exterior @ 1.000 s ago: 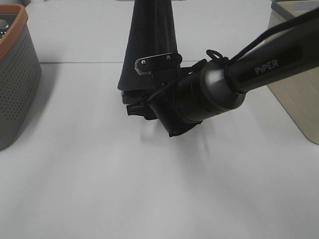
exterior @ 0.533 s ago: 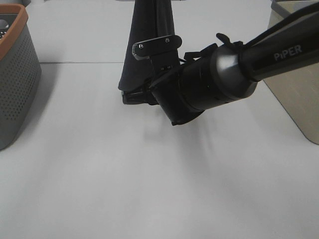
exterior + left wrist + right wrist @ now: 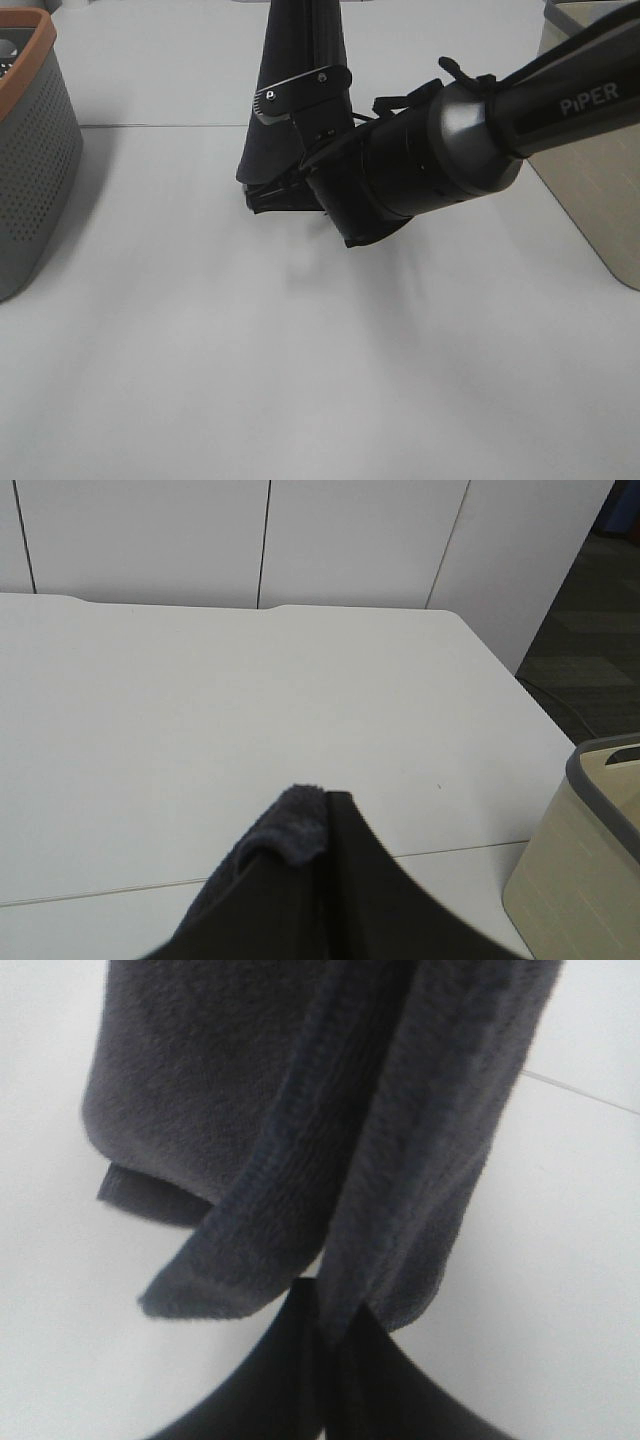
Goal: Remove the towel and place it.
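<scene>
The towel (image 3: 298,90) is a dark charcoal cloth hanging in a long folded drape from above the top of the exterior high view down to the white table (image 3: 300,380). My left gripper (image 3: 335,815) is shut on its upper end, where a tuft of towel (image 3: 295,825) sticks out beside the fingers; this gripper is out of the exterior view. My right gripper (image 3: 280,197) reaches in from the right and is shut on the towel's lower part. In the right wrist view the towel (image 3: 300,1110) hangs in folds and the gripper (image 3: 332,1322) pinches one fold's edge.
A grey perforated basket with an orange rim (image 3: 30,150) stands at the left edge. A beige basket with a grey rim (image 3: 590,180) stands at the right, behind my right arm; it also shows in the left wrist view (image 3: 590,870).
My right arm has risen and shifted slightly toward the back, carrying the towel's lower end a little higher. The towel's upper part stays hanging in the same place.
</scene>
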Action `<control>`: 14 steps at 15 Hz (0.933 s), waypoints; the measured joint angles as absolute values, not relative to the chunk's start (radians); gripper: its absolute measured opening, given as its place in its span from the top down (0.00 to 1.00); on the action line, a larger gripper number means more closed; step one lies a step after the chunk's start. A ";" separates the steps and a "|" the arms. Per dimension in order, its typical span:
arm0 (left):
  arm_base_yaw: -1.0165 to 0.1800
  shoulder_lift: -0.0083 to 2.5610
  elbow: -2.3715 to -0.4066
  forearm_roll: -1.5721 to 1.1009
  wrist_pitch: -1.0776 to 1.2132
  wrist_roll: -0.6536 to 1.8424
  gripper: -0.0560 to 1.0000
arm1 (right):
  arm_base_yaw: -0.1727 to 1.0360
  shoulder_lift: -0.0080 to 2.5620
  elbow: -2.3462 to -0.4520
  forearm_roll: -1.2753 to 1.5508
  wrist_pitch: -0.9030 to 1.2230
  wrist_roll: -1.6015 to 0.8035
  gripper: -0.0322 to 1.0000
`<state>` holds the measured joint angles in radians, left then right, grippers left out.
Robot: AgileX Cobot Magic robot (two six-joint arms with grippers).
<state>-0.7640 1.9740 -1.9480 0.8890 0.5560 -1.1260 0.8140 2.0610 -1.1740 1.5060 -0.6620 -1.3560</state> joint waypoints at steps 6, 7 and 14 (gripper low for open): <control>-0.680 1.869 -1.949 0.674 0.552 -0.835 0.95 | 0.811 1.855 -1.151 1.736 -0.573 -1.926 0.95; -0.654 1.843 -1.949 0.595 0.552 -0.758 0.95 | 0.802 1.804 -1.129 1.735 -0.565 -1.949 0.95; -0.506 1.763 -1.949 0.043 0.598 -0.273 0.95 | 0.629 1.545 -0.890 1.748 -0.009 -1.821 0.95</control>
